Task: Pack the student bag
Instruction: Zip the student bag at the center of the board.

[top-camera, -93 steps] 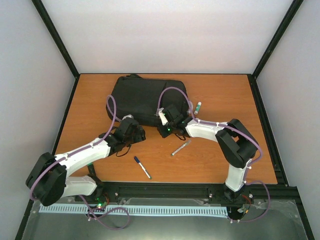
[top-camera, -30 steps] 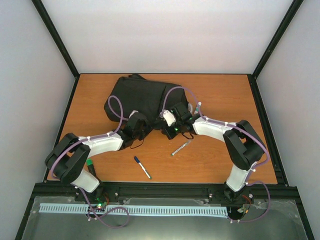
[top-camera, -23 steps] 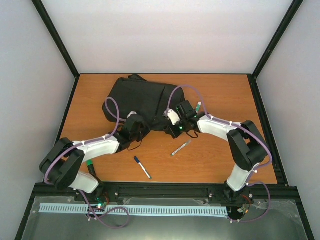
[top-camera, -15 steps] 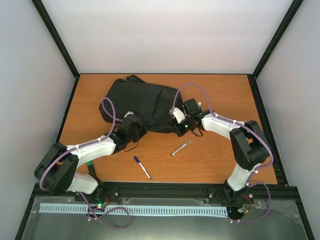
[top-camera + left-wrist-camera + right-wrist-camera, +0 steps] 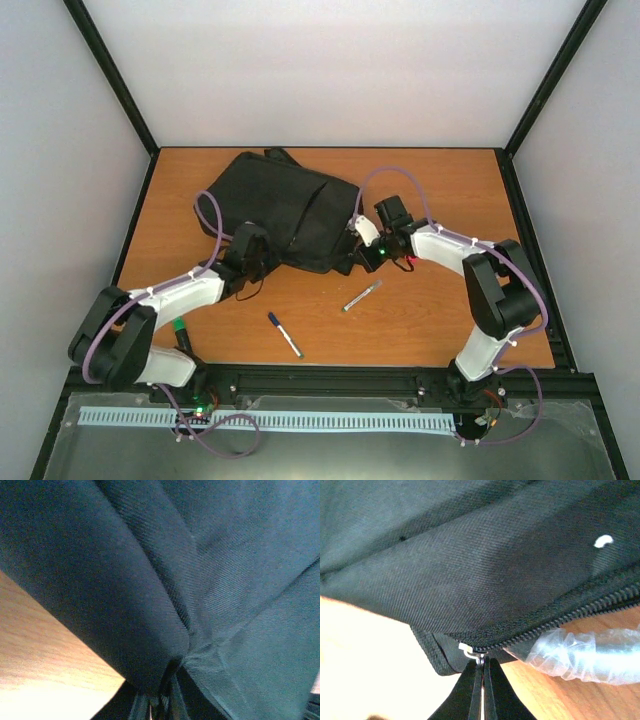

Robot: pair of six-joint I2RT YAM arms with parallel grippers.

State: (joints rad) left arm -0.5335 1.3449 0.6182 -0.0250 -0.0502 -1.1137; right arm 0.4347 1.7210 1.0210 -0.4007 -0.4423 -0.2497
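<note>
The student bag [image 5: 280, 205] is a large black fabric backpack lying rumpled at the back middle of the wooden table. At its near left edge my left gripper [image 5: 265, 255] pinches the bag; in the left wrist view a fold of the black cloth [image 5: 150, 605] gathers down between the fingers of the left gripper [image 5: 165, 705]. My right gripper [image 5: 354, 262] sits at the bag's near right corner. In the right wrist view the right gripper [image 5: 480, 666] is shut on the small metal zipper pull [image 5: 479, 659], at the end of the zipper [image 5: 560, 620].
A blue-capped pen [image 5: 285, 334] and a silver pen [image 5: 361, 295] lie on the table [image 5: 450, 330] in front of the bag. A green item [image 5: 180, 326] shows beside the left arm's base. Crinkled clear plastic [image 5: 585, 650] lies against the bag's edge near the zipper.
My right gripper has moved right with the zipper pull and my left gripper has moved left, and the bag has spread wider between them and turned a little.
</note>
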